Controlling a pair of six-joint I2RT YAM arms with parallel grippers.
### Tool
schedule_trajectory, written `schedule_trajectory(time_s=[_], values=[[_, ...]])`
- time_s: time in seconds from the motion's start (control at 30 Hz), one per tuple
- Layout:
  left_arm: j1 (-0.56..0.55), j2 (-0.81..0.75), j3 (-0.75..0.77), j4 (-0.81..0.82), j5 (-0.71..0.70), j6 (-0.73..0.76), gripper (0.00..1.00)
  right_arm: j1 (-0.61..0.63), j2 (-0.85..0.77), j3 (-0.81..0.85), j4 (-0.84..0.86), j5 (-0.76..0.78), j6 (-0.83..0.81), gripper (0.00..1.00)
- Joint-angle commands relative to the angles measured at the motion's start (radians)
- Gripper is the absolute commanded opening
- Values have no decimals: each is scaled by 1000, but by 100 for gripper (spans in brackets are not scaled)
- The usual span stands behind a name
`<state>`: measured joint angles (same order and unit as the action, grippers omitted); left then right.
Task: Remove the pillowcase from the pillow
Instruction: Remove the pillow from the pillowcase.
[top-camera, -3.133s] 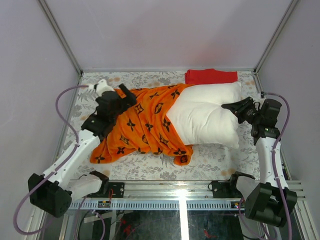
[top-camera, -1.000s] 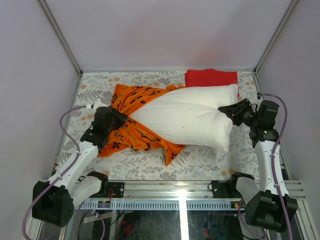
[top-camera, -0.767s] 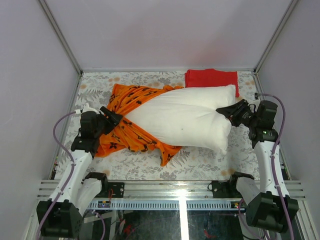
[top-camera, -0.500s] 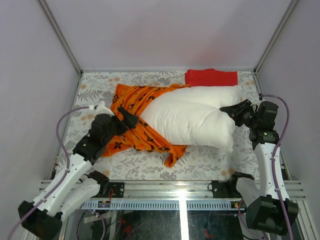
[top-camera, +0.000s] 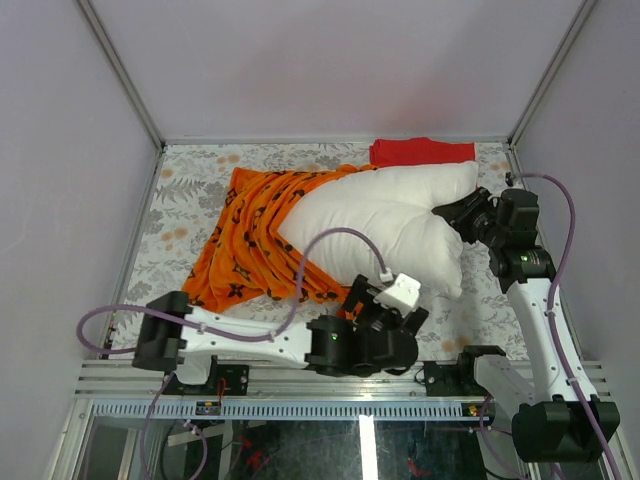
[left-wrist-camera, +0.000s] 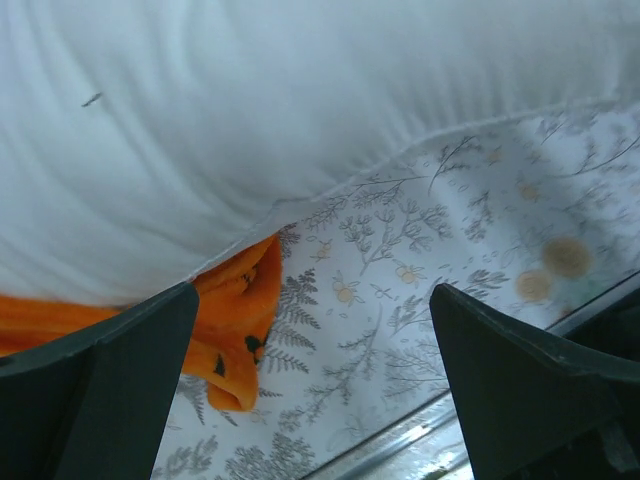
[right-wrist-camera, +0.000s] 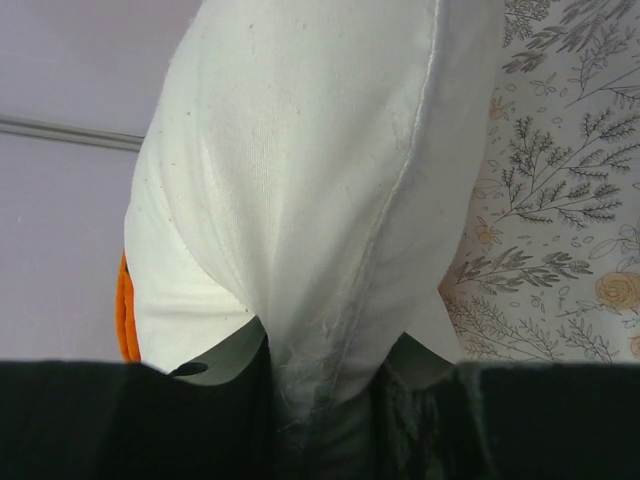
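My left tool (left-wrist-camera: 312, 292) has let go of the pillowcase (top-camera: 255, 235) and swung to the near edge of the worktop (top-camera: 190, 190), spread wide and empty. My right tool (right-wrist-camera: 320, 385) pinches the pillow (top-camera: 390, 225) by the middle of its right end. The plush orange cover lies crumpled against the plump, smooth white pillow's left end, some tucked beneath: nearly off, I judge.

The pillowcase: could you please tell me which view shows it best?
The top external view: it shows most of the orange pillowcase, bunched at the left end of the pillow. The left wrist view catches only a fold under the pillow's edge; the right wrist view, just an orange sliver behind it.
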<state>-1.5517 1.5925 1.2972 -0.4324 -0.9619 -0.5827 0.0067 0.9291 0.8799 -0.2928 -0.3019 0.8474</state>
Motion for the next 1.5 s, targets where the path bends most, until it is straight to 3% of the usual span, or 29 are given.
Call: schedule_trajectory(time_s=[0.0,0.1,0.23,0.33,0.5,0.67,0.83,0.93,0.97,1.0,1.07,1.23,1.37,1.43,1.47], values=[[-15,82,26,194,-150,302,100,10,-15,54,70,57,-19,0],[-19,51,-47,434,-113,471,100,10,-25,48,69,53,-25,0],[-53,9,-156,774,-100,813,100,10,-25,46,69,35,-30,0],[-47,20,-165,824,-4,947,100,10,-20,45,72,20,-25,0],[7,80,-59,614,235,934,100,10,-24,48,78,9,-14,0],[53,133,-35,664,267,998,100,10,-31,51,76,4,-8,0],[148,196,-49,861,181,1111,100,10,-35,59,75,-10,-2,0],[213,217,-46,905,183,1090,100,10,-39,64,70,-12,-4,0],[233,222,-37,885,194,1071,97,10,-39,66,68,-10,-7,0],[251,227,-26,863,201,1049,75,10,-39,65,67,-10,-6,0],[296,225,2,799,208,954,2,10,-38,65,68,-10,-7,0],[488,23,-59,685,408,606,0,10,-29,56,107,-74,-14,1],[674,-207,-121,635,572,403,0,10,-21,53,144,-150,-47,67],[728,-258,-98,581,556,348,0,10,-38,44,145,-139,-64,88],[743,-278,-70,541,527,329,0,10,-49,37,149,-131,-69,94]])
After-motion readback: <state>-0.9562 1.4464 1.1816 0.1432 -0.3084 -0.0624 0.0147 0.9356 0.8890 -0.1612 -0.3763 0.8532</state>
